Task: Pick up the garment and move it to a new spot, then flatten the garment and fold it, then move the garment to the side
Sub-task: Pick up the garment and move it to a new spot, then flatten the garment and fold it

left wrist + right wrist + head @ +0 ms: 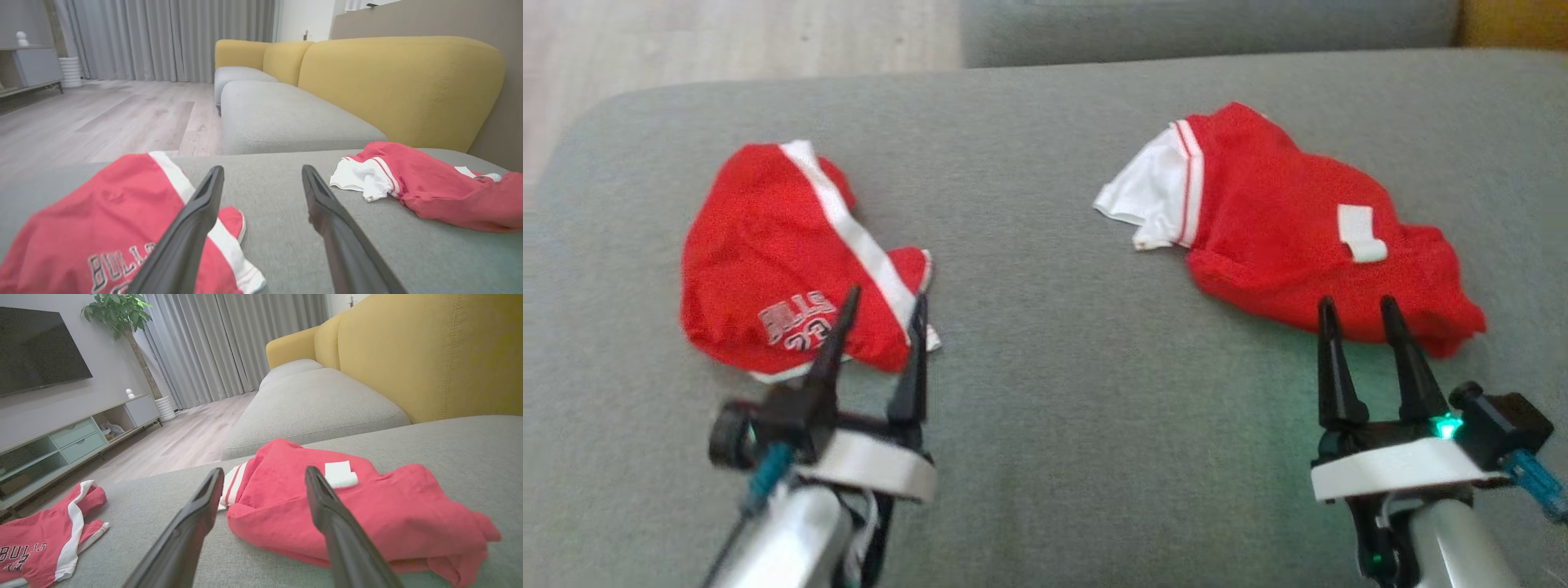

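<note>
Left gripper, jaws wide, over the near edge of crumpled red shorts on a grey seat; open cushion separates them from a red shirt, its near edge at the tips of the right gripper, also spread wide

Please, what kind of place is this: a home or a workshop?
Most likely a home living room: a grey and yellow sofa, a wall-mounted television above a low cabinet, and long curtains.
</note>
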### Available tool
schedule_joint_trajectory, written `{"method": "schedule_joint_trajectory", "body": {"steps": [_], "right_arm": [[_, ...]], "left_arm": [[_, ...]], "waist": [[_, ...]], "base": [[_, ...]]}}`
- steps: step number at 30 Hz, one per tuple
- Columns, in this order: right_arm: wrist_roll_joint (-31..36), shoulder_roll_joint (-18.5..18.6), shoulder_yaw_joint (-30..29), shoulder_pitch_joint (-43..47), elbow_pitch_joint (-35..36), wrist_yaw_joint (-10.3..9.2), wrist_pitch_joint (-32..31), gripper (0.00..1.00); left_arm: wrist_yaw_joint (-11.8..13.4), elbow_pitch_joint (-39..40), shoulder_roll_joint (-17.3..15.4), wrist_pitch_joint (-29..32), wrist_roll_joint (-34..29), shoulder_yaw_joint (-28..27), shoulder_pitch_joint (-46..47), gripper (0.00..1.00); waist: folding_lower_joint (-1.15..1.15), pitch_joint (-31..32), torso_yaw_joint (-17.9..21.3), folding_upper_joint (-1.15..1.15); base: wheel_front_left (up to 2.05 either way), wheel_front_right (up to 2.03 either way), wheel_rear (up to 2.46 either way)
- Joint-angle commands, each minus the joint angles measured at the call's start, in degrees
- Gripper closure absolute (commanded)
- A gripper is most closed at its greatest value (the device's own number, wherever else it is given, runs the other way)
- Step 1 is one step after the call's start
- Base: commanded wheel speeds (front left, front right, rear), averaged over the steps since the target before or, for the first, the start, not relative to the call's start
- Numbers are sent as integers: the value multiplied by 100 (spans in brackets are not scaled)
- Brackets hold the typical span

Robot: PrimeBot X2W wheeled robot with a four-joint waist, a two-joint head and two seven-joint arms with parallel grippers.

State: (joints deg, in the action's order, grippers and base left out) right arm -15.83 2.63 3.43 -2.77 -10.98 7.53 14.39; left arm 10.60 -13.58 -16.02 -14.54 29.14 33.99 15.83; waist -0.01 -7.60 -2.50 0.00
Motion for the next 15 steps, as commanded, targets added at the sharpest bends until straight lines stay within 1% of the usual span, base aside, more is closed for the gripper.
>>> {"method": "schedule_joint_trajectory", "body": {"steps": [1,5,7,8,10,13,15], "right_arm": [[-68,25,64,-69,108,-4,61,0],[61,25,-157,-152,41,-4,61,0],[184,25,-323,-244,18,-4,61,0],[184,25,-323,-244,18,-4,61,0],[373,25,-710,-380,-130,-4,61,0],[506,25,-1473,-768,-623,-4,10,0],[718,25,-1833,-1066,-926,-4,-87,0]], "left_arm": [[-2,258,20,-45,-114,-340,142,0],[-142,389,333,-45,-364,-602,-78,0],[-258,399,423,-45,-515,-662,-83,0],[-258,399,423,-45,-515,-662,-83,0],[-377,374,491,-45,-643,-695,-64,0],[-507,329,585,-45,-778,-791,-9,0],[-590,285,630,-45,-853,-838,20,0]], "waist": [[1,92,-156,0],[1,90,-261,0],[1,71,-276,0],[1,71,-276,0],[1,25,-282,0],[1,-72,-280,0],[1,-148,-279,0]], "base": [[0,0,0],[0,0,0],[0,0,0],[0,0,0],[0,0,0],[0,0,0],[0,0,0]]}}
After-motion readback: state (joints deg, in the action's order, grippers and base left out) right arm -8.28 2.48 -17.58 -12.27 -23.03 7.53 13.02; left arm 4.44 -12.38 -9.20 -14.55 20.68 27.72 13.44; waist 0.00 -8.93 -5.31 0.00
